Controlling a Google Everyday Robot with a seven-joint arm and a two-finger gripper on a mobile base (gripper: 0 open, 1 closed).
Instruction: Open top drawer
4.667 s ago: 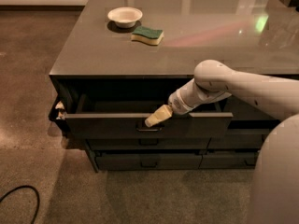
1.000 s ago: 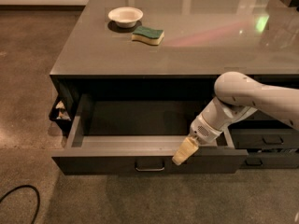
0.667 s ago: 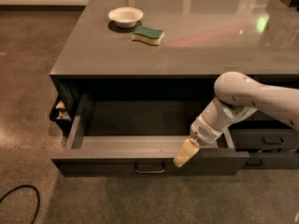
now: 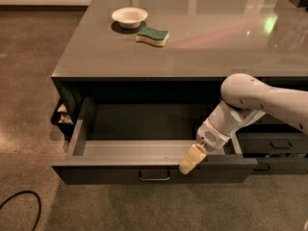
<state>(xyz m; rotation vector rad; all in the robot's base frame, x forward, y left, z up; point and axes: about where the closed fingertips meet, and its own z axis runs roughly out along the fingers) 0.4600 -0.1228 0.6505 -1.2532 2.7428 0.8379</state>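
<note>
The top drawer (image 4: 115,173) is a wide dark-grey drawer under the counter top. It stands pulled far out, and its lighter grey inside shows with nothing in it. Its small loop handle (image 4: 154,176) sits at the centre of the front. My gripper (image 4: 189,161) hangs from the white arm (image 4: 250,100) that reaches in from the right. Its cream tip rests at the top edge of the drawer front, right of the handle and apart from it.
A white bowl (image 4: 129,17) and a green-and-yellow sponge (image 4: 152,35) lie on the grey counter top (image 4: 192,52). Drawers of the neighbouring stack (image 4: 276,148) are at the right. A black cable (image 4: 19,208) lies on the floor at the lower left.
Since 4.7 s ago the drawer has come out much further and my gripper has moved forward and right with its front edge. Over the last second both move slightly further out.
</note>
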